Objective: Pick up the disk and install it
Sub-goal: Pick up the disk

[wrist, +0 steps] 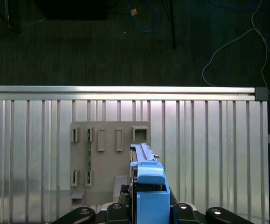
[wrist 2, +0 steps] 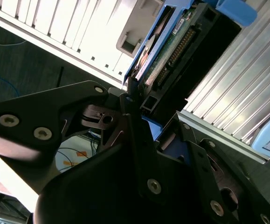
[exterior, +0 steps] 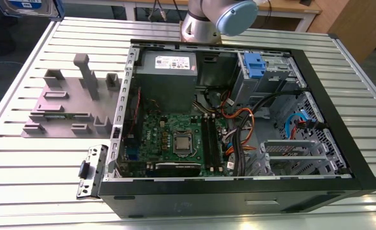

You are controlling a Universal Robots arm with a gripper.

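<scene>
The disk (exterior: 27, 8), silver with a blue bracket, hangs in the air at the far corner of the table on the exterior view's left. In both wrist views my gripper (wrist 2: 141, 106) is shut on the disk (wrist 2: 169, 44), whose green circuit board and connector face one side. In the first wrist view the disk (wrist: 146, 184) stands edge-on between my gripper (wrist: 146, 212) fingers, above the grey fixture plate (wrist: 109, 158). The open computer case (exterior: 341, 143) lies flat on the table, well away from the disk.
A grey fixture plate (exterior: 66, 103) with upright posts sits beside the case on the slatted aluminium table (exterior: 34, 158). Inside the case are a power-supply box (exterior: 168, 72), a motherboard (exterior: 175, 139), loose cables (exterior: 239, 124), a cage with a blue latch (exterior: 255, 66) and a metal bay (exterior: 293, 155). A loose bracket (exterior: 90, 171) lies near the front.
</scene>
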